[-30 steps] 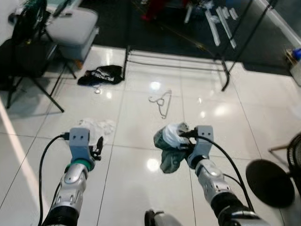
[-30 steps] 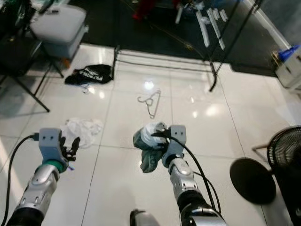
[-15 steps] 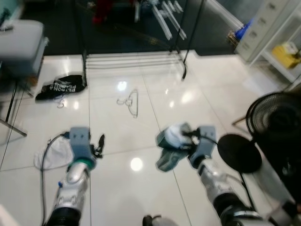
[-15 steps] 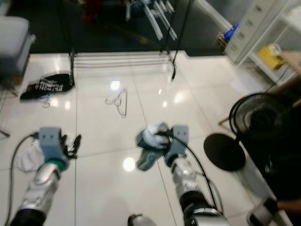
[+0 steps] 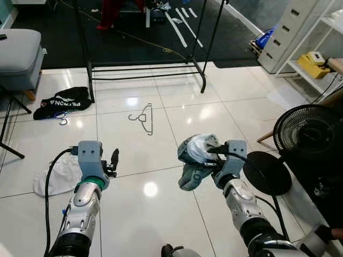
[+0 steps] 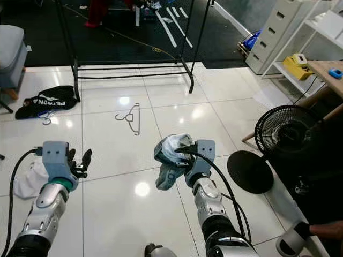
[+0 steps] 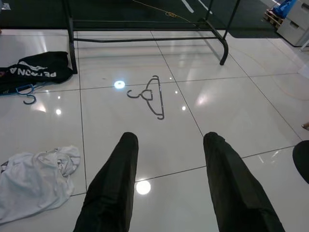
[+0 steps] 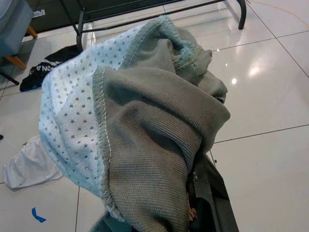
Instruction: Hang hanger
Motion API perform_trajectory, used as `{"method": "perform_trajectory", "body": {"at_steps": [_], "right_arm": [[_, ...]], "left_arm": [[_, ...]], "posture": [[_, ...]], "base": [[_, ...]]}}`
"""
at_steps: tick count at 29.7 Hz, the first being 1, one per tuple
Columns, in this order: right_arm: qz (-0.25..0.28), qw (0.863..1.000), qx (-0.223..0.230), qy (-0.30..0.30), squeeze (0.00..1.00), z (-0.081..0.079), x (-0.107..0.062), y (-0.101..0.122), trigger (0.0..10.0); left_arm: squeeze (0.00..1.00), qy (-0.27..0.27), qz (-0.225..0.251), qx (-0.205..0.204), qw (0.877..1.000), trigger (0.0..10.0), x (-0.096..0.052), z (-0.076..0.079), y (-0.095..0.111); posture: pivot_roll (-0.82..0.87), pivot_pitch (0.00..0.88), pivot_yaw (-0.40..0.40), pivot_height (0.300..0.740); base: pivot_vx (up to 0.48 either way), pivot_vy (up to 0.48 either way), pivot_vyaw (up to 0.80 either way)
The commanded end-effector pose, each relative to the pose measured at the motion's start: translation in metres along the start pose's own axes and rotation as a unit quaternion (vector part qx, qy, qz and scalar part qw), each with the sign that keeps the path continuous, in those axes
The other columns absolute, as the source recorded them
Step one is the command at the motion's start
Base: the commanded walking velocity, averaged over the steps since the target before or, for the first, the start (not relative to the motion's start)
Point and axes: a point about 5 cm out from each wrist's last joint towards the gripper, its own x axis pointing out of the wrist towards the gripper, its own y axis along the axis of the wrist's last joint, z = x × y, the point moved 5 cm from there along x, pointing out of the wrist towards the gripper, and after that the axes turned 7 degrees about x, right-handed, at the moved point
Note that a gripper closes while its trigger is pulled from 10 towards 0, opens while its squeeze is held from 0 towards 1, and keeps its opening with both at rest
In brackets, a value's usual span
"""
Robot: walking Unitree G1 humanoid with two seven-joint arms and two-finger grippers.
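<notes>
A bundled garment (image 8: 145, 135), grey knit outside with a pale blue dotted lining, hangs close over the right gripper's black fingers (image 8: 212, 200). Beyond it on the glossy white tile floor (image 8: 270, 96) lie a white cloth (image 8: 29, 166) and a black garment (image 8: 48, 72), near a black rack base (image 8: 159, 7)

Glossy white tile floor (image 5: 177, 115) with 5 things on it

A thin wire hanger (image 5: 143, 117) lies flat on the tiles, in front of the black clothes rack (image 5: 143, 68) whose base stands at the tile's edge. A black garment (image 5: 61, 101) lies to the left near it, a white cloth (image 5: 59, 174) closer in, and a black fan's round base (image 5: 267, 172) rests at right.
</notes>
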Motion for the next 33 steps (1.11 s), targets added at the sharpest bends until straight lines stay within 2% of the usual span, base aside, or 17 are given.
{"method": "perform_trajectory", "body": {"at_steps": [1,11,33], "right_arm": [[0.009,1.000,0.005,-0.008,0.00,0.0058,-0.0015,0.0032,10.0],[0.012,1.000,0.007,-0.005,0.00,0.0057,-0.0019,0.0036,10.0],[0.015,1.000,0.007,-0.002,0.00,0.0051,-0.0014,0.0051,10.0]], "left_arm": [[0.00,-0.009,0.001,-0.004,1.000,10.0,-0.0021,0.0057,-0.0013],[0.00,-0.018,0.011,-0.014,1.000,10.0,-0.0030,0.0065,0.0029],[0.00,-0.025,0.020,-0.019,0.999,10.0,-0.0024,0.0085,0.0076]], "posture": [[0.03,0.038,-0.042,0.740],[0.04,0.039,-0.041,0.740],[0.04,0.037,-0.044,0.740]], "base": [[0.000,0.000,0.00],[0.000,0.000,0.00],[0.268,0.000,0.00]]}}
